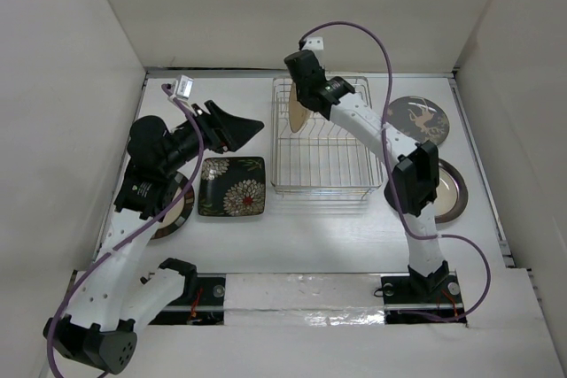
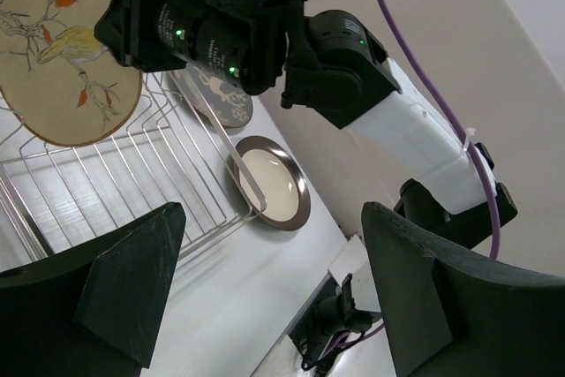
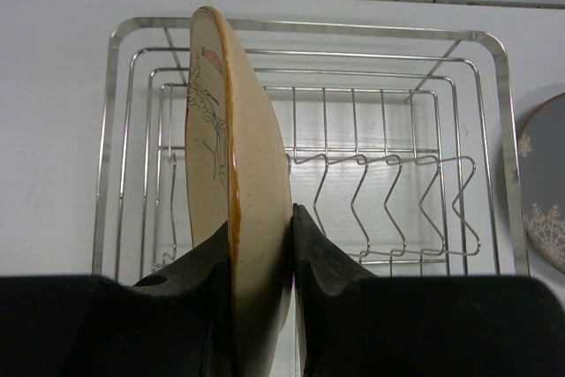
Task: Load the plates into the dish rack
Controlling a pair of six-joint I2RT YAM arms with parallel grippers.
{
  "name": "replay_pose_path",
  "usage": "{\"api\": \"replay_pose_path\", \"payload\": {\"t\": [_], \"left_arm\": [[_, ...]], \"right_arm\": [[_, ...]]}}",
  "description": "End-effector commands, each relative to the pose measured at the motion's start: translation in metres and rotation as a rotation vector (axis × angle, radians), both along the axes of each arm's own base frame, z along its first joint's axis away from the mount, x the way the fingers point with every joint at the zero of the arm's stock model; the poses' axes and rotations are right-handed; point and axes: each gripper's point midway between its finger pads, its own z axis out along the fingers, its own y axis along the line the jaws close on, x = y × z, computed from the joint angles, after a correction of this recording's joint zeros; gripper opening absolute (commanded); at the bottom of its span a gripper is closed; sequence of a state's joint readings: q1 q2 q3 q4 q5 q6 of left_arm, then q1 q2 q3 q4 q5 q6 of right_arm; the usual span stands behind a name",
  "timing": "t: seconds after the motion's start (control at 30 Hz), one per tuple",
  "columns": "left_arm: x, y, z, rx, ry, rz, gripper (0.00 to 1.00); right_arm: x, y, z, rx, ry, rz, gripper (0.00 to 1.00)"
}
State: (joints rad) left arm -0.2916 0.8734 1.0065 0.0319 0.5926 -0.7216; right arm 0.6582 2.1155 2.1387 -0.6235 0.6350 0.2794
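R gripper [image 3: 262,222] pinched the tan plate [image 3: 237,130] on edge over the dish rack [image 3: 353,28] — L gripper [image 2: 274,262] wide, empty. Next it likely needed lowering btw prongs [image 3: 355,205], then letting go.

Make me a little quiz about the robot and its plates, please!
1. True or false: the left gripper holds a plate.
2. What lies on the table just left of the dish rack?
3. Which plate does the right gripper clamp? A: tan round plate; B: blue oval; C: green square.
Key: 1 false, open and empty. 2 the black square plate with flowers. 3 A, on edge over the rack.
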Motion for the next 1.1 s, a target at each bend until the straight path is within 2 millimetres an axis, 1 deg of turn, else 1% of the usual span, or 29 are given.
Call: {"api": "replay_pose_path", "payload": {"t": [0.0, 0.1, 0.17, 0.23, 0.27, 0.3, 0.4, 0.43, 0.57, 0.6, 0.7, 0.73, 0.77, 0.8, 0.83, 0.9, 0.93, 1.0, 1.03, 1.07], "left_arm": [[-0.006, -0.002, 0.021, -0.013, -0.084, -0.017, 0.79], [-0.006, -0.002, 0.024, -0.019, -0.089, -0.02, 0.79], [-0.008, -0.002, 0.027, -0.022, -0.099, -0.025, 0.79], [-0.008, -0.002, 0.028, -0.024, -0.101, -0.022, 0.79], [-0.008, -0.002, 0.028, -0.024, -0.101, -0.022, 0.79], [-0.009, -0.001, 0.03, -0.025, -0.106, -0.022, 0.79], [-0.009, -0.001, 0.029, -0.017, -0.11, -0.019, 0.79], [-0.011, -0.002, 0.029, -0.016, -0.114, -0.03, 0.79], [-0.011, -0.005, 0.023, -0.006, -0.114, -0.055, 0.78], [-0.01, -0.005, 0.02, -0.002, -0.109, -0.055, 0.77], [-0.005, -0.003, 0.014, 0.015, -0.105, -0.032, 0.7], [-0.003, -0.001, 0.012, 0.022, -0.102, -0.013, 0.66], [-0.001, 0.0, 0.009, 0.029, -0.1, -0.001, 0.58], [0.003, 0.004, 0.006, 0.041, -0.101, 0.02, 0.55], [0.006, 0.007, 0.002, 0.049, -0.094, 0.046, 0.46], [0.013, 0.011, -0.007, 0.067, -0.081, 0.073, 0.35], [0.017, 0.015, -0.01, 0.073, -0.077, 0.094, 0.25], [0.021, 0.019, -0.015, 0.078, -0.07, 0.114, 0.15], [0.024, 0.021, -0.02, 0.088, -0.063, 0.13, 0.1], [0.026, 0.023, -0.021, 0.094, -0.063, 0.143, 0.0]], "right_arm": [[0.009, 0.005, 0.06, 0.086, -0.165, -0.047, 0.0], [0.01, 0.005, 0.06, 0.082, -0.167, -0.044, 0.0], [0.008, 0.01, 0.058, 0.078, -0.163, -0.033, 0.0], [0.009, 0.012, 0.051, 0.075, -0.152, -0.028, 0.0], [0.006, 0.019, 0.047, 0.08, -0.144, -0.015, 0.0], [0.007, 0.021, 0.039, 0.075, -0.132, -0.012, 0.0], [0.01, 0.026, 0.026, 0.082, -0.113, -0.008, 0.0], [0.008, 0.032, 0.019, 0.077, -0.102, 0.0, 0.0], [0.009, 0.034, 0.006, 0.081, -0.086, -0.005, 0.0], [0.008, 0.034, 0.004, 0.082, -0.082, -0.003, 0.01], [0.006, 0.035, 0.002, 0.096, -0.081, 0.004, 0.09], [0.006, 0.035, 0.002, 0.101, -0.084, 0.007, 0.15], [0.004, 0.034, 0.001, 0.103, -0.083, 0.009, 0.2], [0.003, 0.033, 0.001, 0.105, -0.083, 0.008, 0.24], [0.003, 0.034, 0.003, 0.112, -0.088, 0.01, 0.31], [0.0, 0.033, 0.007, 0.121, -0.092, 0.021, 0.39], [-0.001, 0.034, 0.012, 0.133, -0.103, 0.028, 0.44], [-0.004, 0.038, 0.02, 0.157, -0.11, 0.06, 0.49], [-0.006, 0.039, 0.03, 0.178, -0.129, 0.074, 0.54], [-0.009, 0.043, 0.036, 0.196, -0.131, 0.102, 0.57]]}}
